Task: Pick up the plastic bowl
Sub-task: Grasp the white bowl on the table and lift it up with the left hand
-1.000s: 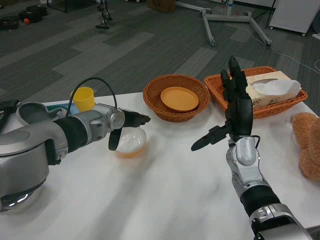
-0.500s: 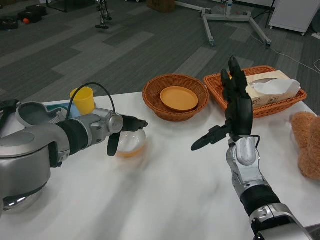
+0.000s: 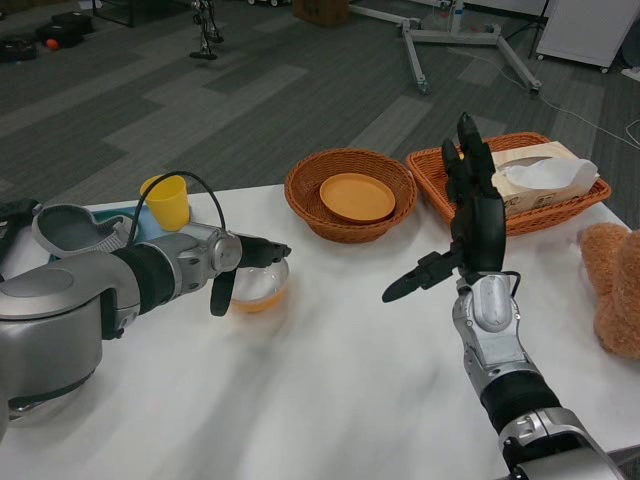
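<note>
Plastic bowl (image 3: 258, 288): translucent, orange-tinted base, upright on worktop (image 3: 330, 390), left robot hand still open at its rim. Right robot hand (image 3: 468, 225) raised, released.

Silver forearms, black-fingered left hand (image 3: 250, 262) and right hand (image 3: 470, 225).

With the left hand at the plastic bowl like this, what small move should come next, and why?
Probably closing the fingers and thumb on the rim before any lift. The left robot hand seems still open at the plastic bowl's far left rim, one finger hanging outside the wall, and the bowl looks slightly tilted. The right robot hand waits open, well apart.
</note>
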Tool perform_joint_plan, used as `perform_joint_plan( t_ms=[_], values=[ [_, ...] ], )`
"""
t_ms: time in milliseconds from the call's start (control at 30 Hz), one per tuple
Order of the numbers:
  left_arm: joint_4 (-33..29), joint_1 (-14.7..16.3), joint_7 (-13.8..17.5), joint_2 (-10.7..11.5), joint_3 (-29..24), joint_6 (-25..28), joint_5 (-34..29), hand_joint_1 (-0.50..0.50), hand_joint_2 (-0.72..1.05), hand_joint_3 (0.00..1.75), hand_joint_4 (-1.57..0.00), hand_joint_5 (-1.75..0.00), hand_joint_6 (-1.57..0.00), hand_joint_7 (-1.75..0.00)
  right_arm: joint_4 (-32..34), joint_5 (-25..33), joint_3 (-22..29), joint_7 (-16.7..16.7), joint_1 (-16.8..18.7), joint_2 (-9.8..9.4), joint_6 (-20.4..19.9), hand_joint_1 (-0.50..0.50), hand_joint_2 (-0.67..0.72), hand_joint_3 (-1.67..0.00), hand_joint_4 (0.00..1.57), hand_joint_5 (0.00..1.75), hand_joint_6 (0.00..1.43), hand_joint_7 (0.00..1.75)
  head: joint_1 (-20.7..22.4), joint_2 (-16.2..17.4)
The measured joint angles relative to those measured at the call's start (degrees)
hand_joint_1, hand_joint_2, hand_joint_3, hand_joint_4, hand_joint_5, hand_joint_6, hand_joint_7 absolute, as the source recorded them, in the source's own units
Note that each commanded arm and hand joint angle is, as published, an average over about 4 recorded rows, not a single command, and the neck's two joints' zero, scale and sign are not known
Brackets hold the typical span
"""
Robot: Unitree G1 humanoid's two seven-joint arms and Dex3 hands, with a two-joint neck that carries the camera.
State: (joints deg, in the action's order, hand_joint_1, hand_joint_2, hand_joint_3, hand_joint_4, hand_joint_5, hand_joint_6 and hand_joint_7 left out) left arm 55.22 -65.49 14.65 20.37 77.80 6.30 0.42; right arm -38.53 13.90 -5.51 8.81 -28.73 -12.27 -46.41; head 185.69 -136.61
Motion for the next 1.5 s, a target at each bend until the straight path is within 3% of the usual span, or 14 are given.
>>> perform_joint_plan(
  t_ms=[167,500,1000,1233,1500],
  values=[
    [0.63,0.13,-0.74,-0.27,-0.04,-0.73,0.02,0.34,0.6,0.09,0.0,0.0,0.0,-0.07,0.0,0.01,0.0,0.0,0.01,0.0,0.0,-0.46,0.47,0.0,0.0,0.0,0.0,0.0,0.19,-0.36],
    [2.61,0.52,-2.21,-1.74,-2.25,-1.28,0.2,0.3,0.6,0.09,0.0,0.0,0.0,-0.07,0.0,0.03,-0.53,0.0,0.02,0.0,0.0,-0.46,0.47,0.0,0.0,0.0,0.0,0.0,1.12,-0.95],
    [4.13,0.59,-3.13,-2.06,-4.85,-1.39,1.84,0.27,0.6,0.09,0.0,0.0,0.0,-0.02,-0.01,0.04,-0.62,0.0,0.04,0.0,0.0,-0.46,0.47,0.0,0.0,0.0,0.0,0.0,1.61,-0.98],
    [7.93,0.66,-5.7,-2.41,-2.37,-2.7,0.57,0.18,0.6,0.09,0.0,0.0,0.0,0.0,-0.12,0.13,-0.92,0.0,0.04,0.0,-0.01,-0.46,0.47,0.0,0.0,0.0,0.0,0.0,2.19,-1.14],
    [10.08,0.66,-7.49,-2.76,0.84,-4.18,-1.9,0.16,0.6,0.09,0.0,0.0,0.0,-0.05,-0.81,0.15,-1.12,0.0,0.04,0.05,-0.01,-0.46,0.47,0.0,0.0,0.0,0.0,0.0,2.98,-1.78]
  ],
)
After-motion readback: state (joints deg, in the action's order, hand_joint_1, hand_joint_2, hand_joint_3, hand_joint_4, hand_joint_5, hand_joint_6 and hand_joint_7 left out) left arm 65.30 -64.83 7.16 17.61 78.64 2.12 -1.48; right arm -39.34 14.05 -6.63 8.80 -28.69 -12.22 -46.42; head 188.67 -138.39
